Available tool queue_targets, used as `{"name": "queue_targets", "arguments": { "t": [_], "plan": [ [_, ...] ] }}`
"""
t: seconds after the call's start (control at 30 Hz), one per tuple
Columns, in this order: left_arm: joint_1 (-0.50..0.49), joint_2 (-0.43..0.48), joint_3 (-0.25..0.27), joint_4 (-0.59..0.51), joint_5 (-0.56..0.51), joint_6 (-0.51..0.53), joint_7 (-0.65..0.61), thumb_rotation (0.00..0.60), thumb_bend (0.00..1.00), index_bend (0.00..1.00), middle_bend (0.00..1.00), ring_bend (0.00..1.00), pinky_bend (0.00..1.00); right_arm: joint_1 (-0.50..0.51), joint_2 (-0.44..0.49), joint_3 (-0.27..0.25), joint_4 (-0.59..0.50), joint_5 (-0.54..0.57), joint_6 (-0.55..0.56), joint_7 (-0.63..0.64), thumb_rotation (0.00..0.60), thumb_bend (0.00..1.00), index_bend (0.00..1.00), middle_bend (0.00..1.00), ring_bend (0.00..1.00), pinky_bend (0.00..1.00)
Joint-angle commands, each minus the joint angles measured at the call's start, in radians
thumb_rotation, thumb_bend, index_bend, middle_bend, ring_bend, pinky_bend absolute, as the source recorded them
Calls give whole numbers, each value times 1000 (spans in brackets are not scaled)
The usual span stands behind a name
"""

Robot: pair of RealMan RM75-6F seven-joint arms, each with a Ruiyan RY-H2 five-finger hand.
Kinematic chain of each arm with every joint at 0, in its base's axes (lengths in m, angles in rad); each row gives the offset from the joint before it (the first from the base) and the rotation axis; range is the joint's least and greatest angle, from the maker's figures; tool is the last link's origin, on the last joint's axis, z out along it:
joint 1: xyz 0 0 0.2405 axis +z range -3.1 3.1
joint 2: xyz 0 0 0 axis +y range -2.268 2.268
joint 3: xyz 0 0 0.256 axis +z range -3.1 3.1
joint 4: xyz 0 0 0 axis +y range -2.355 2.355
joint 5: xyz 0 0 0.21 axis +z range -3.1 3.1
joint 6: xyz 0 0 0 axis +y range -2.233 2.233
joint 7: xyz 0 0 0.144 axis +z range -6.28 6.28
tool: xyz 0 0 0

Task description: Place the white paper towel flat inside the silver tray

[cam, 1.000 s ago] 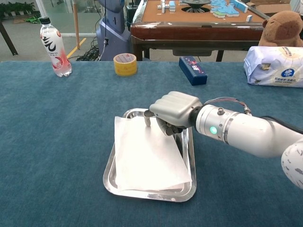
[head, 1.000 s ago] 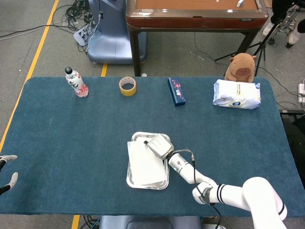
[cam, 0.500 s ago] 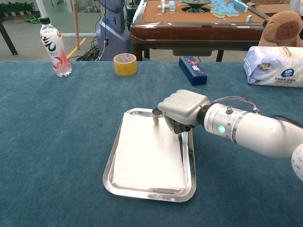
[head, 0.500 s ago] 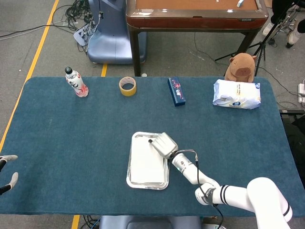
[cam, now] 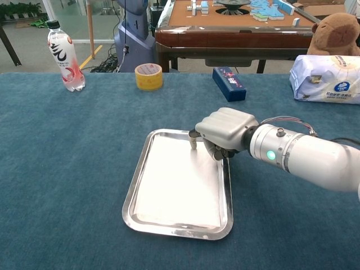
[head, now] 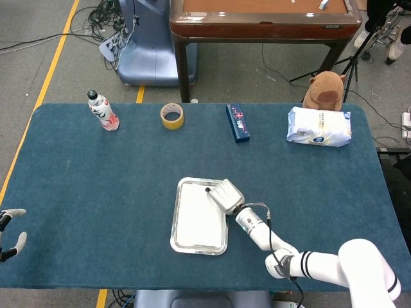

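The white paper towel [cam: 177, 188] lies flat inside the silver tray [cam: 130, 205] near the table's front middle and covers most of its floor. My right hand [cam: 225, 130] hovers over the tray's far right corner with its fingers curled in. One fingertip [cam: 193, 140] points down at the towel's far edge, and nothing shows in the hand. The head view has the same towel [head: 198, 218], tray [head: 174, 240] and right hand [head: 225, 194]. My left hand [head: 9, 228] sits at the table's left edge, fingers apart and holding nothing.
Along the far side stand a water bottle [cam: 64, 56], a roll of yellow tape [cam: 148, 76], a blue box [cam: 229, 83] and a tissue pack [cam: 325, 79] with a capybara plush [cam: 336, 34] behind it. A wooden table stands beyond the blue tabletop.
The towel hung over the tray's left rim a second ago; it now lies flat inside. My right hand has moved right, toward the tray's far right corner. The left hand stayed put.
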Motion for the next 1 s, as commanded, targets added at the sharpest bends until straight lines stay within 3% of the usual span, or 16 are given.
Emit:
{"name": "queue_targets", "arguments": {
  "t": [0.03,0.5,0.73,0.87,1.0],
  "plan": [
    [0,0,0,0,0,0,-1,600,382,293,307,227,399,0,4,2,-15,17,-1,-8,600,1000,318,1000,1000,1000],
    [-1,0,0,3,-2,-4,-3,600,382,293,307,227,399,-5,73,24,-127,-2,65,9,600,1000,318,1000,1000,1000],
    [-3,-2,-1,4,-7,-7,0,600,382,293,307,227,399,-50,212,26,-300,-49,182,-21,600,989,318,1000,1000,1000],
    [-4,-4,-1,4,-7,-7,6,600,382,293,307,227,399,-97,322,10,-414,-53,244,-46,600,877,371,1000,982,1000],
    [-5,-9,1,2,-2,-6,17,600,382,293,307,227,399,-158,432,-18,-526,-61,321,-75,600,788,433,968,888,1000]
  ]
}}
